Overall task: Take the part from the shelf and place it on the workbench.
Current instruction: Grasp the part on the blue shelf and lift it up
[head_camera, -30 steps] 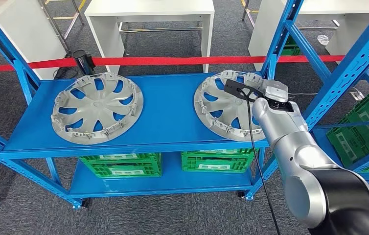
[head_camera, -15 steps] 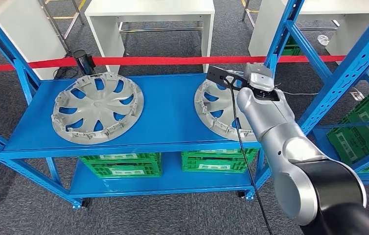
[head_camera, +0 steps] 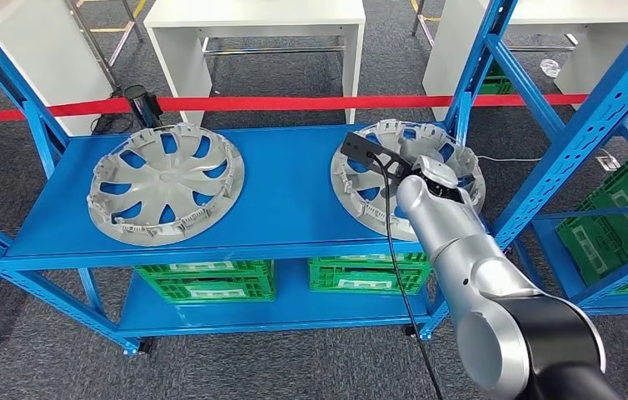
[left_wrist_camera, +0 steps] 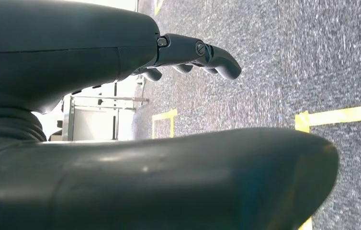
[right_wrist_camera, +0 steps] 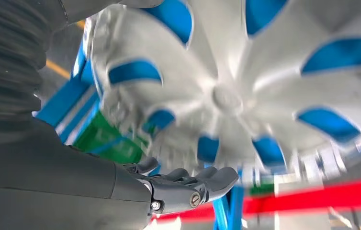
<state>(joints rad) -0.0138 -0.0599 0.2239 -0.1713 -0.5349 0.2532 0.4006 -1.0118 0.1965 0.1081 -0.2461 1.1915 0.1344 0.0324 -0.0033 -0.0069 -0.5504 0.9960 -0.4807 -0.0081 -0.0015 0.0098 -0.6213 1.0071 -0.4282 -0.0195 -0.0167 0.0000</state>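
Two grey hubcaps lie flat on the blue shelf (head_camera: pixel 286 196): one on the left (head_camera: pixel 165 183), one on the right (head_camera: pixel 366 185). My right arm (head_camera: pixel 448 233) reaches over the right hubcap and hides its middle and near rim. In the right wrist view my right hand (right_wrist_camera: pixel 188 184) hovers close to that hubcap (right_wrist_camera: pixel 226 100), fingers stretched out, holding nothing; the picture is blurred. My left hand (left_wrist_camera: pixel 193 52) hangs over grey carpet with its fingers apart and nothing in it.
Blue shelf uprights (head_camera: pixel 475 79) stand close by the right hubcap. Green crates (head_camera: pixel 206 279) sit on the lower shelf, another green crate (head_camera: pixel 619 225) on the shelf to the right. Red barrier tape (head_camera: pixel 294 103) and white tables (head_camera: pixel 252 17) lie beyond.
My right arm swung left across the right hubcap, then drew back nearer and lower over its middle. Both hubcaps stayed where they were.
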